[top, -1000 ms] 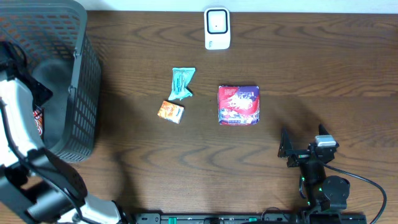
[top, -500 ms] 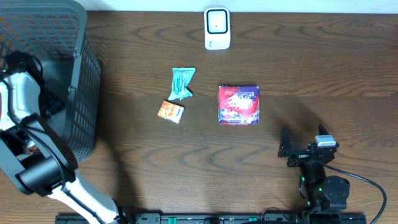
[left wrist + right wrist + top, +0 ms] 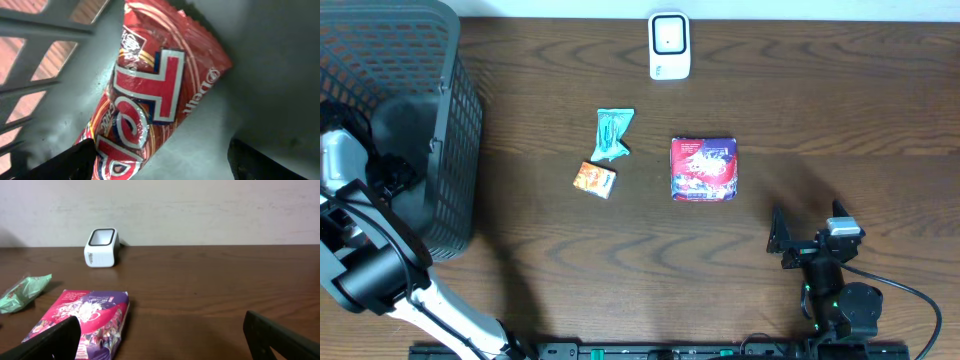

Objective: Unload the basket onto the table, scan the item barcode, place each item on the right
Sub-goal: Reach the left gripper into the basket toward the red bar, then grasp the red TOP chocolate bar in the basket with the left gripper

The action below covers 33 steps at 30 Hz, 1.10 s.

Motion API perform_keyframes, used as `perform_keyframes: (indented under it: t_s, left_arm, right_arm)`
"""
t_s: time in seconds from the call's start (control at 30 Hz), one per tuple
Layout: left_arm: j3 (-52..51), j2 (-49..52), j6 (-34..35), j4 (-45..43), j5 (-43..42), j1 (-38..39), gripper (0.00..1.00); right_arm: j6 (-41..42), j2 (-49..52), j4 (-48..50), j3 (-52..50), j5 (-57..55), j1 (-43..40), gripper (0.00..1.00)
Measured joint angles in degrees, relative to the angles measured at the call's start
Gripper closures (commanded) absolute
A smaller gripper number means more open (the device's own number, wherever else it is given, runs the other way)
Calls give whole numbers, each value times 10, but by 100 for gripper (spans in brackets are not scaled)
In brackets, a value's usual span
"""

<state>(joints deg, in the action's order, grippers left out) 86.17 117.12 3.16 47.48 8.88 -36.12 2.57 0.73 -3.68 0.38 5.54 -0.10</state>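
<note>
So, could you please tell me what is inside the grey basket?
A red snack packet lies on the basket floor, beneath the left arm. Overhead, the arm hides it; anything else is unseen.

One basket (image 3: 460, 130), one scanner (image 3: 669, 45), and four packets: teal packet (image 3: 612, 133), orange packet (image 3: 594, 179), purple-red packet (image 3: 703, 169), red packet (image 3: 150, 95).

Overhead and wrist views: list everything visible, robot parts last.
Table: one, dark brown, under everything.
Basket: one, grey, table's left end.
Red packet: one, red with white lettering, inside basket.
Scanner: one, white, far edge, middle.
Green wrapper: one, teal, centre.
Orange packet: one, orange, beside green wrapper.
Pouch: one, red and purple, right of centre.
Left gripper: one, black, open, inside basket.
Right gripper: one, black, open, near right.
</note>
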Motion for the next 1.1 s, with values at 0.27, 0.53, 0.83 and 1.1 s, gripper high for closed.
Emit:
perform_keyframes:
  t_s: [0.27, 0.53, 0.83, 1.1]
  left_arm:
    - [-31, -14, -21, -29, -51, -1, 71]
    - [-35, -15, -30, -5, -73, 0, 92]
    - [-56, -57, -35, -19, -77, 22, 34]
    - [-56, -132, -42, -61, -37, 32, 19]
  right_arm:
    - [0, 0, 0, 0, 0, 0, 1]
    - [0, 0, 0, 0, 0, 0, 1]
    - [0, 0, 0, 0, 0, 0, 1]
    - [0, 0, 0, 0, 0, 0, 1]
